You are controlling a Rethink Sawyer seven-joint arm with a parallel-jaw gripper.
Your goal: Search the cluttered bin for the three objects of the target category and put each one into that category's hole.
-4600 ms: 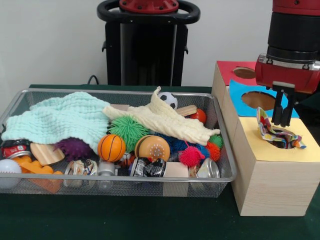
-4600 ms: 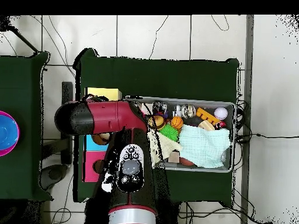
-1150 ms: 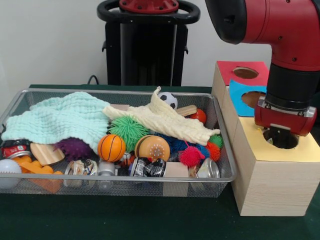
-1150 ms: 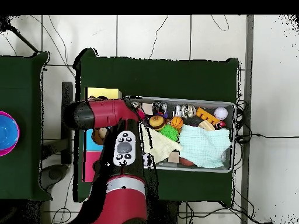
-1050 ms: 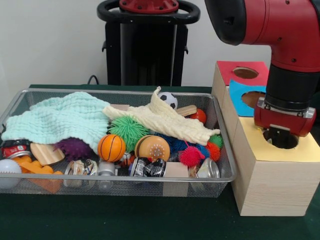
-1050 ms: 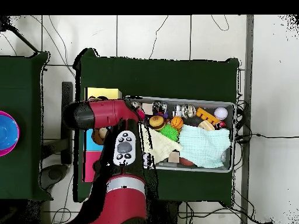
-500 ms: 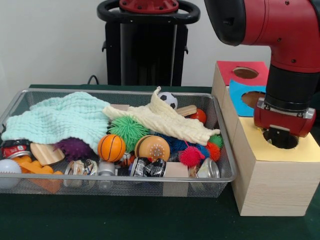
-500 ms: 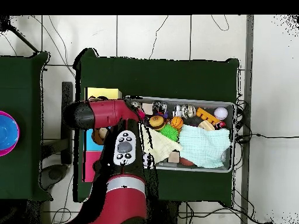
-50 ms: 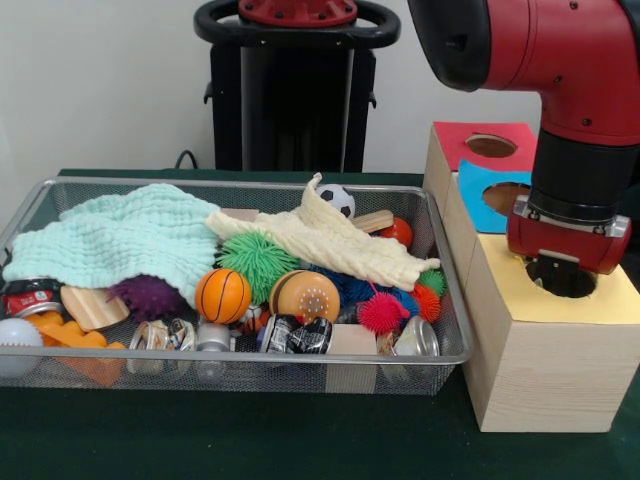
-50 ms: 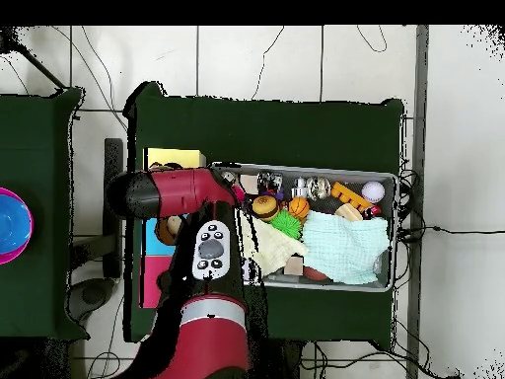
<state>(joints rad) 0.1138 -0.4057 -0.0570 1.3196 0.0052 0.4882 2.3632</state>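
A wooden box stands to the right of the wire bin (image 9: 240, 368), and my gripper (image 9: 562, 272) is lowered into the round hole (image 9: 585, 285) in its yellow top (image 9: 610, 305). Its red wrist sits just above the rim, and everything below is hidden in the hole. Inside the bin, a mint green cloth (image 9: 120, 240) lies at the left and a cream cloth (image 9: 330, 243) is draped across the middle. In the overhead view the red arm (image 10: 178, 193) covers the box beside the bin (image 10: 387, 281), with only parts of the yellow, blue and red tops showing.
Behind the yellow section are a blue top with a hole (image 9: 512, 200) and a red top with a hole (image 9: 490, 146). The bin also holds spiky balls, a small basketball (image 9: 222, 295), a soccer ball (image 9: 337, 200), crushed cans, wooden blocks and orange pieces.
The patterned cloth that hung half in the yellow hole 4.6 s ago is out of sight, and the gripper has gone down into that hole. Over the last second it has barely moved.
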